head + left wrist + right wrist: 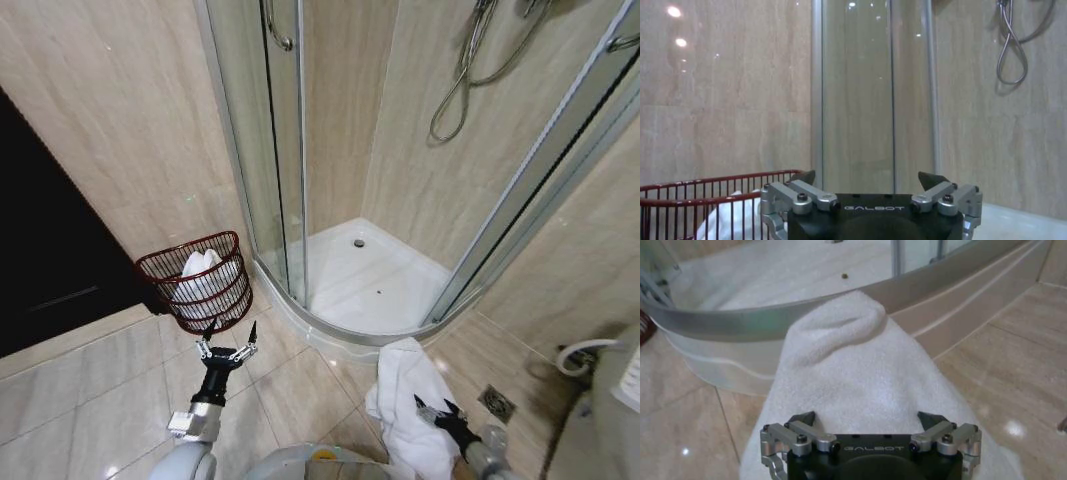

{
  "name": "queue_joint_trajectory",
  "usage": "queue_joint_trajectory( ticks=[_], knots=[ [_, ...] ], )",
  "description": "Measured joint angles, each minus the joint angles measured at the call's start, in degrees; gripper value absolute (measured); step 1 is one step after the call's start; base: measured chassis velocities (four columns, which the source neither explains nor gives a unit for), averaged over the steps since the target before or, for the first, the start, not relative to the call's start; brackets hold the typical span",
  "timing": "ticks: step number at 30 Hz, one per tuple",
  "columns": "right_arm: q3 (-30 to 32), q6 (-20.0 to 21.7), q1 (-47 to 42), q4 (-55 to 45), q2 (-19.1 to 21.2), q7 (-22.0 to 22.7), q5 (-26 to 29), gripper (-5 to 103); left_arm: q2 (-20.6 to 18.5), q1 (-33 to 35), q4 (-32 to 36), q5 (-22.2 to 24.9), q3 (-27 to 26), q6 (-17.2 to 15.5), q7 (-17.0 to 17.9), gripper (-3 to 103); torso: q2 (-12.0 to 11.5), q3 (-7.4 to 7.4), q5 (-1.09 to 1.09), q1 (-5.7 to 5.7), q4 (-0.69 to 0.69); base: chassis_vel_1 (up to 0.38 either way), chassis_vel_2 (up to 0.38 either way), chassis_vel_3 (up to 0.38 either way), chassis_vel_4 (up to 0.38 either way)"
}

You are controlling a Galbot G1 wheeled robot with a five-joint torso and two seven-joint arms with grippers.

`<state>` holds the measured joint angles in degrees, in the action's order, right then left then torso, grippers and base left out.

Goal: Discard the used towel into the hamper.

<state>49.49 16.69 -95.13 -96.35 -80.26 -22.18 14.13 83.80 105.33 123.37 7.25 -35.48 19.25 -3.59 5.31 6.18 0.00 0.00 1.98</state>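
Two tools hang low over the tiled floor (100,390). Nearest, the right tool (436,408) has its jaws spread apart just above a white towel (405,400) heaped on the floor against the shower tray (370,285) curb. The left tool (226,338), jaws also apart and empty, hovers just before the hamper (165,268), which stands by the wall beside the glass shower door (265,130) and holds white cloth (203,272).

Glass shower cabin (290,150), floor drain (497,402)
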Motion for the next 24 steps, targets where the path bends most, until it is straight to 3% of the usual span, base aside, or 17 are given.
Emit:
queue_joint_trajectory(
  ticks=[8, 24],
  knots=[
    [-1.5, 2.2, 5.9, 5.0, 0.5, 0.7, -3.7, 100, 0.3, -0.1, 0.3, 0.1, -0.2, 0.1, 0.1, 100, 0.0, 0.02, 0.0, 0.01, 0.0, 0.0, 0.0, 0.0, 0.0],
    [-4.0, 2.4, 10.4, 11.8, 0.5, 2.5, -4.0, 100, 0.5, -0.2, 0.9, 0.4, -1.0, -0.2, 0.1, 100, 0.0, 0.02, -0.01, 0.03, 0.0, 0.0, 0.0, 0.0, 0.0]
  ],
)
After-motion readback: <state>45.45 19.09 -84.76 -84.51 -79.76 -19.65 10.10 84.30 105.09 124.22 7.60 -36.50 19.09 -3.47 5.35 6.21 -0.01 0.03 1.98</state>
